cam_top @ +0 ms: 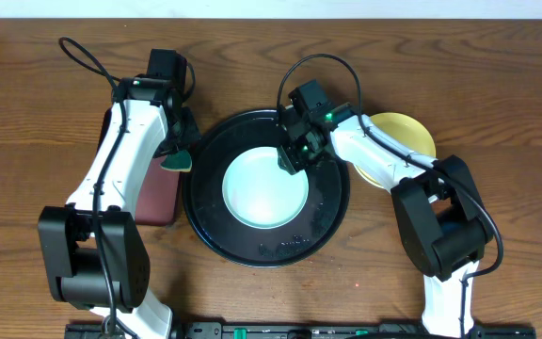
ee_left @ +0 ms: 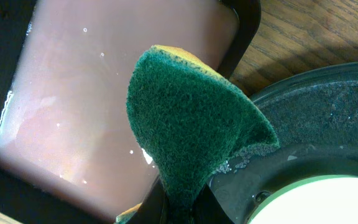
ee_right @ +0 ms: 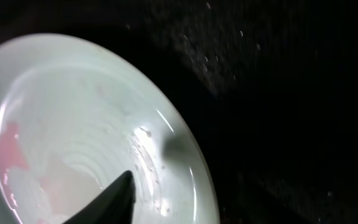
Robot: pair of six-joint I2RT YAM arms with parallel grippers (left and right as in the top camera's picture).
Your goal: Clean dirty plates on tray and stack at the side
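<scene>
One pale mint plate [cam_top: 257, 193] lies in the round black tray [cam_top: 332, 221]. In the right wrist view the mint plate [ee_right: 73, 112] has a pink-red smear at its left. A pale yellow plate [cam_top: 405, 137] lies on the bare wood right of the tray, partly under the right arm. No second mint plate shows. My right gripper [cam_top: 293, 155] is at the mint plate's upper right rim. Only one of its fingers [ee_right: 107, 199] shows, over the plate's inside. My left gripper [cam_top: 175, 151] is shut on a green sponge [ee_left: 191, 118], held between the two trays.
A rectangular black-rimmed tray [cam_top: 158, 198] with a maroon, wet inside [ee_left: 104, 93] stands left of the round tray, under the left arm. Bare wood tabletop [cam_top: 497, 85] lies at the far right and the far left. Water drops dot the round tray [ee_left: 328, 118].
</scene>
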